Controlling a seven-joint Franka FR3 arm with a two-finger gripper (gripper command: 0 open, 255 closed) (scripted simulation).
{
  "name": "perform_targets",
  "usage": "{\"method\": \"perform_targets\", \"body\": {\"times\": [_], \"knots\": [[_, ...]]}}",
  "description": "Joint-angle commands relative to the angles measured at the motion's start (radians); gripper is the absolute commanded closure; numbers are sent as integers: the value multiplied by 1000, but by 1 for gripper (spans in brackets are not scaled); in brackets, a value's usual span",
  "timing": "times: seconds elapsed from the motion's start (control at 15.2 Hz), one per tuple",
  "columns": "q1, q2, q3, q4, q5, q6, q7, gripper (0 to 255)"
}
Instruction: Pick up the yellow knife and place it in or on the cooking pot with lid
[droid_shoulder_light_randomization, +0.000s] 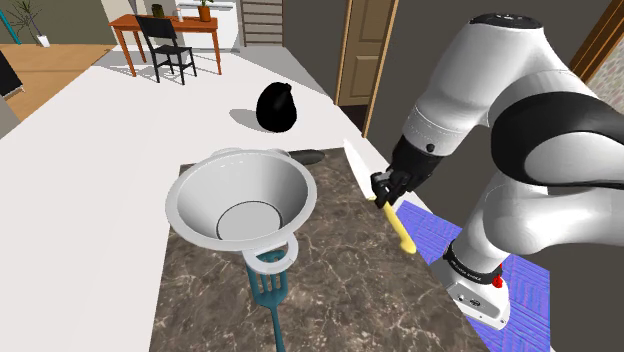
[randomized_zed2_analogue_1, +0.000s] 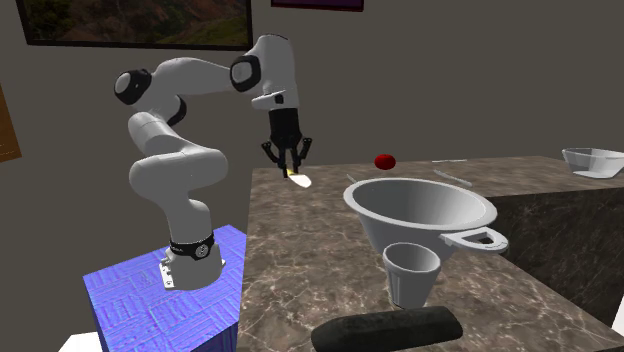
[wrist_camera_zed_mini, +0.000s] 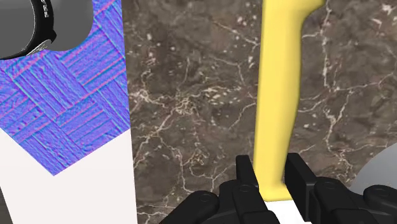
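The black fingers are clamped on the yellow knife, across its handle near where the white blade starts, a spot that should keep it balanced. The knife runs along the edge of the marbled bench beside the blue stand; I cannot tell whether it is clear of the surface. In the shoulder view the open white cooking pot sits at nine o'clock from the fingers, well apart, so a sideways carry looks likely. Beyond the bench, at eleven o'clock, rests a black rounded thing.

Veined stone counter (marble-like); smooth, matt knife.
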Motion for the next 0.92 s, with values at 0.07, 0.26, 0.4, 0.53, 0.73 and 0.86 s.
{"method": "perform_targets", "body": {"times": [0.07, 0.26, 0.4, 0.53, 0.73, 0.86], "knots": [[-12, 10, -18, 41, -18, -31, -2, 255], [-22, 19, -35, 83, -35, -63, -2, 255], [-28, 26, -46, 111, -46, -84, -3, 255], [-31, 30, -51, 125, -51, -95, -3, 255], [-84, 155, 5, 200, -41, -28, 10, 255], [-123, 237, 45, 255, -40, 10, 22, 255]]}}
